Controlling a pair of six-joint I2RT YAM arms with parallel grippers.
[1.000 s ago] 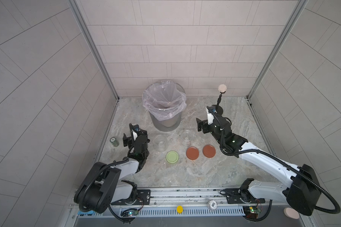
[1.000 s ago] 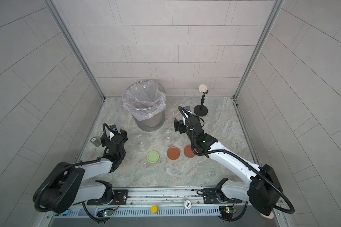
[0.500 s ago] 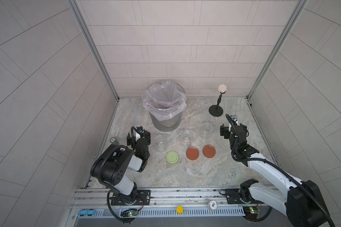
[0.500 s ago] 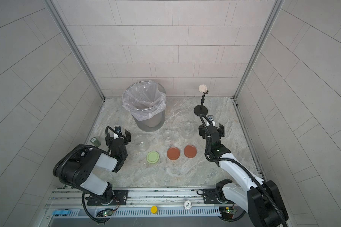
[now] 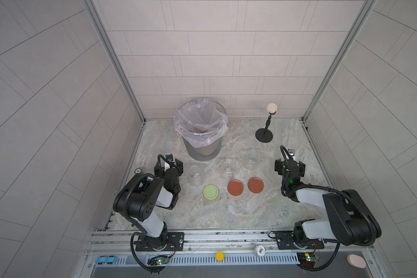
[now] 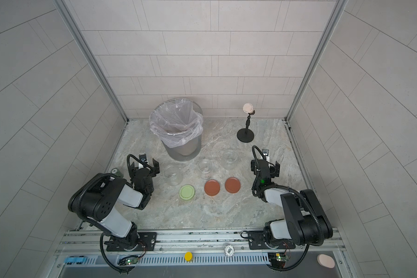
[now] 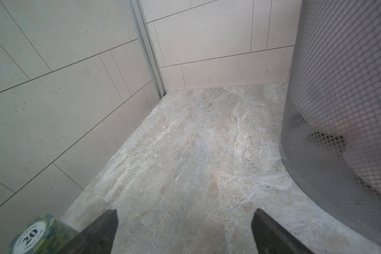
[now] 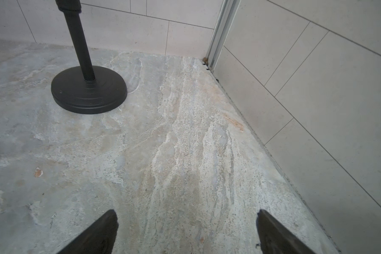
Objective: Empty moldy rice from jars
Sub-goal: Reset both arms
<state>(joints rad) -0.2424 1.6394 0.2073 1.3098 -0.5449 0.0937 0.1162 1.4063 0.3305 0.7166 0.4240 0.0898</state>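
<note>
Widely parted left fingers (image 7: 99, 233), empty, right fingers (image 8: 98, 235) equally wide, touching nothing.

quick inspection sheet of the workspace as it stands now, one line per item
surface: marble tabletop, no spill seen
job's things: jars upright, open, no rice seen in them; green lid and red lids lie flat in front of them
clutter: lined bin behind the jars; black stand; green chip stack by the left wall
grippers: left gripper open, empty; right gripper open, empty
cables: wrist cables loop above the arms, clear of the jars
surroundings: tiled walls, front rail
</note>
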